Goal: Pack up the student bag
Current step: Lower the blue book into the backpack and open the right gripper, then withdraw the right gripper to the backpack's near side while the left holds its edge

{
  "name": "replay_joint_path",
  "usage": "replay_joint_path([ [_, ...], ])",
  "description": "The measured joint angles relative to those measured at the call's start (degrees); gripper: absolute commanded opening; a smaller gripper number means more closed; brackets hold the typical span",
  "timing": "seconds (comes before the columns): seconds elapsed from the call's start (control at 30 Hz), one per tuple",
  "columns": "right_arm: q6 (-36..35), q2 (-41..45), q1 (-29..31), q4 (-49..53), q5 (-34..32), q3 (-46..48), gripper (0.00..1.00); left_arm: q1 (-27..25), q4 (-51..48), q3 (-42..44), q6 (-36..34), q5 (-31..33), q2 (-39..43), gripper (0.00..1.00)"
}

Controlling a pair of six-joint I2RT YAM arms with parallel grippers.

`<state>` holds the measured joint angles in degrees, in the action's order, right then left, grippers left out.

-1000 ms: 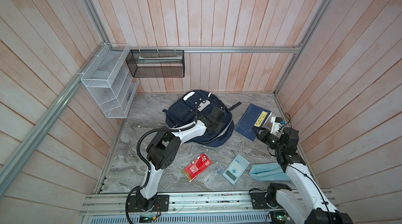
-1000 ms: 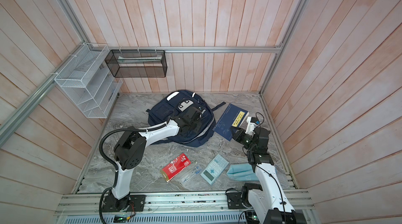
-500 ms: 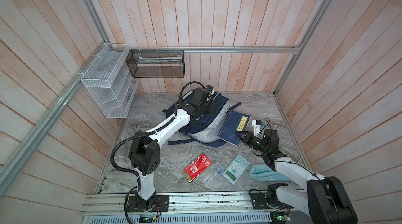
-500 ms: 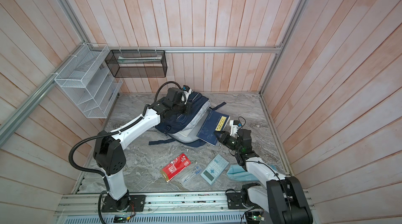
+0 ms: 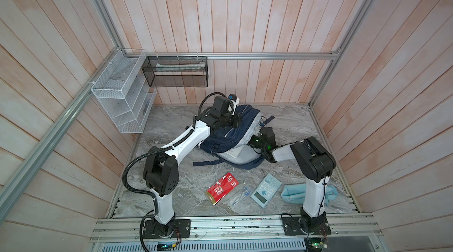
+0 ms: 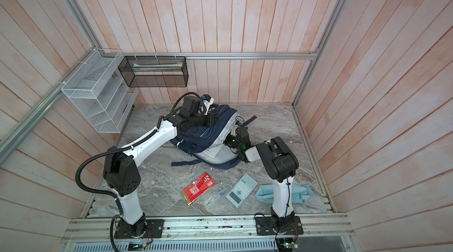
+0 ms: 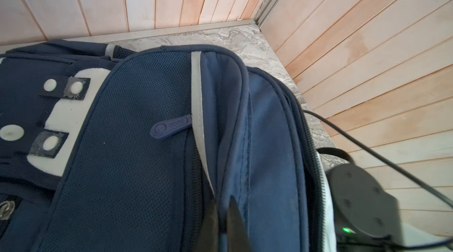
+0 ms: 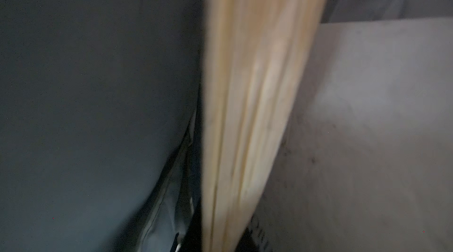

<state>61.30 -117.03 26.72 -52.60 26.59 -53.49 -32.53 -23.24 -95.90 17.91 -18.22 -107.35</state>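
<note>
The student bag (image 5: 225, 138) (image 6: 196, 135), navy with pale stripes, lies at the middle back of the table, its main compartment gaping toward the right. My left gripper (image 5: 238, 122) (image 6: 212, 121) (image 7: 221, 199) is shut on a fold of the bag's upper flap and holds it up. My right gripper (image 5: 250, 142) (image 6: 226, 141) (image 8: 220, 238) reaches into the gap. In the right wrist view a book's tan page edge (image 8: 257, 91) stands blurred between the jaws, with dark fabric on one side and grey lining (image 8: 367, 128) on the other. Those jaws stand slightly open.
On the front of the table lie a red packet (image 5: 221, 188), a clear pack of pens (image 5: 241, 194), a pale blue calculator (image 5: 266, 190) and a light-blue pouch (image 5: 293, 193) behind the right arm's base. A white wire shelf (image 5: 122, 101) and a black mesh basket (image 5: 176, 72) hang on the walls.
My left gripper has pulled the bag's flap up and back, opening the compartment. My right gripper has carried the blue book from beside the bag into the opening.
</note>
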Motion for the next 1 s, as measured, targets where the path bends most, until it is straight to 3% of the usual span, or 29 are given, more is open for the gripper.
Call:
replay_joint_path([
  [0.1, 0.2, -0.3, 0.4, -0.9, -0.2, -0.2, 0.44, 0.0, 1.7, 2.0, 1.2, -1.5, 0.0, 0.0],
  [0.23, -2.8, 5.5, 0.3, 1.0, -0.4, 3.8, 0.49, 0.1, 4.2, 4.7, 2.8, -3.2, 0.0, 0.0],
  [0.4, -9.9, 19.8, -0.4, 10.6, -2.1, 12.1, 0.53, 0.3, 7.0, 5.8, 4.7, -4.5, -0.2, 0.0],
  [0.47, -11.6, 25.2, -0.6, 12.9, -3.4, 16.4, 0.52, 0.3, 8.2, 6.0, 5.4, -4.5, -0.2, 0.06],
  [0.7, -16.3, 42.9, -0.4, 24.8, -8.9, 27.7, 0.59, 0.3, 13.1, 9.7, 8.2, -6.3, -1.0, 0.08],
  [0.83, -20.2, 51.4, 4.1, 33.8, -16.0, 28.5, 0.65, 0.3, 16.7, 12.9, 10.2, -7.2, -1.1, 0.3],
  [1.0, -22.4, 54.9, 12.5, 36.6, -23.2, 29.0, 0.66, 1.9, 23.1, 20.7, 13.7, -8.8, 1.0, 0.69],
])
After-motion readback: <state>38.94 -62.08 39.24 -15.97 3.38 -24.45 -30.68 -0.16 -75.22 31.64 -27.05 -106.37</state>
